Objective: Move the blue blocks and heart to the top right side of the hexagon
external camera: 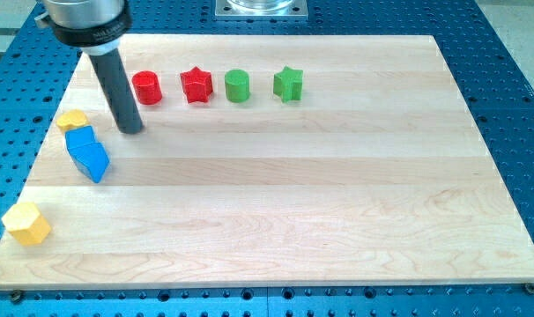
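My tip (131, 130) rests on the wooden board (293, 194) at the view's upper left. Just to its left lies a small yellow heart (71, 120). Below the heart, two blue blocks touch each other: an upper one (80, 139) and a lower one (92, 160). Their exact shapes are hard to make out. The tip is to the right of the heart and up-right of the blue blocks, with a small gap. A yellow hexagon (26, 222) sits at the board's lower left edge, well below the blue blocks.
A row of blocks runs along the view's top: a red cylinder (146, 87) close to the rod, a red star (196, 84), a green cylinder (238, 85) and a green star (288, 83). A blue perforated table (514, 88) surrounds the board.
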Controlling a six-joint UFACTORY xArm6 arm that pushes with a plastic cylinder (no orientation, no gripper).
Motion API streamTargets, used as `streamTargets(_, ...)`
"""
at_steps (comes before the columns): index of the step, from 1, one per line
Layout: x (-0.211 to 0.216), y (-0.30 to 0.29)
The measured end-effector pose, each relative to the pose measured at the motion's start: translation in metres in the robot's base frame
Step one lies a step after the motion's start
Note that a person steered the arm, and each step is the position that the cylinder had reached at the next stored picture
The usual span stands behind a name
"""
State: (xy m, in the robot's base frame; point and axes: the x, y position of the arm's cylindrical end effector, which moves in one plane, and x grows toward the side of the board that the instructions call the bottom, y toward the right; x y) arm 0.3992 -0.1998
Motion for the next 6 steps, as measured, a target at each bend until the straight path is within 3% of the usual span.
streamTargets(2, -0.027, -0.049)
streamTargets(4, 0.086, -0.058)
streamTargets(6, 0.05, -0.045)
